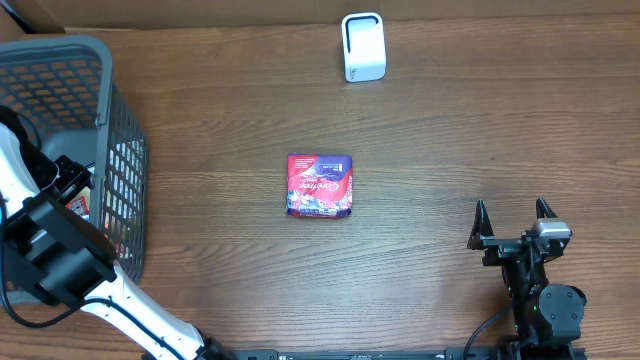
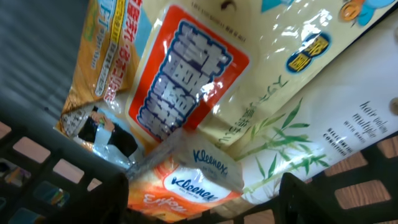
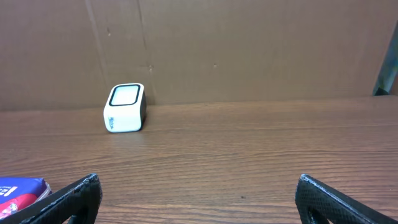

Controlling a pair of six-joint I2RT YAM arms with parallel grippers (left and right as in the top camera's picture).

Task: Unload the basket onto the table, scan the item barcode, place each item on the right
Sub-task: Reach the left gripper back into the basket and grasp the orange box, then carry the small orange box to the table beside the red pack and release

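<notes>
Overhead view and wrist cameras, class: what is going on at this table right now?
The left gripper is down inside the grey basket, open over a Kleenex pack that lies among other packets, not gripping it yet. The right gripper waits open and empty at the right of the table. A red and purple packet lies mid-table, and the white scanner stands at the far edge.

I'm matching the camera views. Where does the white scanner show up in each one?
Overhead: scanner at top centre.
Left wrist: not in it.
Right wrist: scanner left of centre, upper half.
Shared landmark: the red packet, centre overhead, bottom-left corner in the right wrist view.
</notes>
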